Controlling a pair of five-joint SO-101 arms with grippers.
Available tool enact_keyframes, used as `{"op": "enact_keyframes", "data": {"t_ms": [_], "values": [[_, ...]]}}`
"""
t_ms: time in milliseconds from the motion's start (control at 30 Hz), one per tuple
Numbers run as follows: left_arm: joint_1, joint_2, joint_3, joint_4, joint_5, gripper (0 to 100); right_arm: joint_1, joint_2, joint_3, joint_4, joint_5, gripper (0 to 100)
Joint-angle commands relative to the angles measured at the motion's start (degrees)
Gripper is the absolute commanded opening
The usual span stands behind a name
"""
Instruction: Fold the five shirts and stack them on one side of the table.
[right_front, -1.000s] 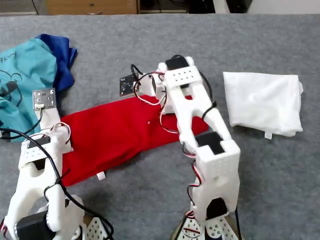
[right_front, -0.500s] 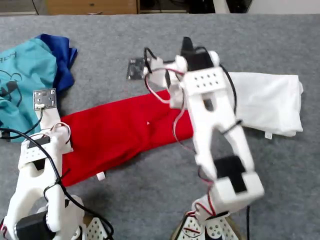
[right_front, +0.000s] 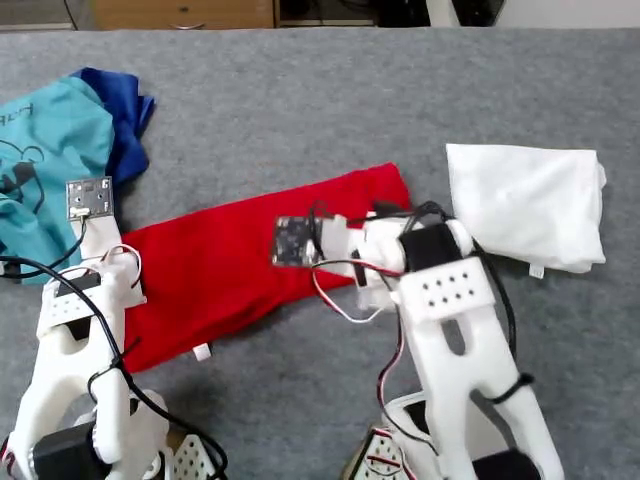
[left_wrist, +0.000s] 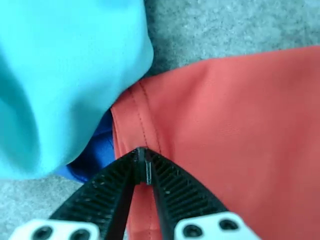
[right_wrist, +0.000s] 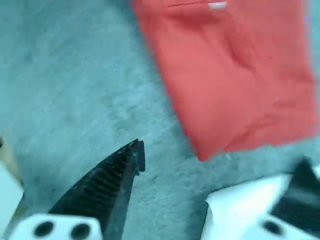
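Now the red shirt (right_front: 230, 265) lies flat across the middle of the table (right_front: 300, 90). The left gripper (left_wrist: 142, 167) is pinched shut on one end of it, right beside the teal shirt (left_wrist: 60, 75). The right gripper (right_wrist: 220, 160) is wide open and holds nothing. It hangs by the red shirt's other end, near the folded white shirt (right_front: 525, 205).

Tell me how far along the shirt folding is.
Done: one white shirt lies folded at the right of the table. In hand: the red shirt lies as a long strip, left hand shut on its hem, right hand open near its other end. Left: finish it, fold the bunched teal shirt and blue shirt, stack all.
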Motion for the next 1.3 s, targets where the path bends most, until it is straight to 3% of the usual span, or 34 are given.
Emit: {"op": "enact_keyframes", "data": {"t_ms": [0,67,133,233,367,500,567,633,867,1267], "values": [[0.7,-0.5,-1.1,2.9,-0.3,2,0.3,-1.5,-0.7,-5.0,-8.5,8.0],[0.5,-0.5,-3.6,8.5,-0.2,2,0.2,0.1,-1.5,-8.0,-13.9,8.3],[0.4,-0.6,-7.6,17.3,-0.2,2,0.0,3.4,-3.2,-10.1,-19.3,0.0],[-0.3,-0.6,-14.5,31.2,-0.5,2,-0.1,10.4,-6.0,-10.2,-21.4,0.2],[-8.0,-2.9,-30.4,48.8,-0.3,2,3.2,18.0,-8.4,-13.2,-25.9,0.2],[-13.5,-5.9,-38.7,56.1,-0.2,16,7.1,20.4,-8.5,-19.9,-25.9,0.2],[-13.6,-5.9,-35.9,56.8,-0.2,22,7.7,20.8,-7.8,-23.6,-26.4,0.2],[-13.5,-5.5,-30.5,54.9,-0.4,21,7.8,21.5,-4.7,-30.0,-26.5,0.2],[-13.8,-5.8,-12.9,40.4,-0.2,21,12.7,25.5,13.2,-62.7,-33.1,0.2],[-12.4,-5.2,-10.8,33.8,-0.1,21,12.0,23.8,13.8,-62.9,-30.7,0.2]]}}
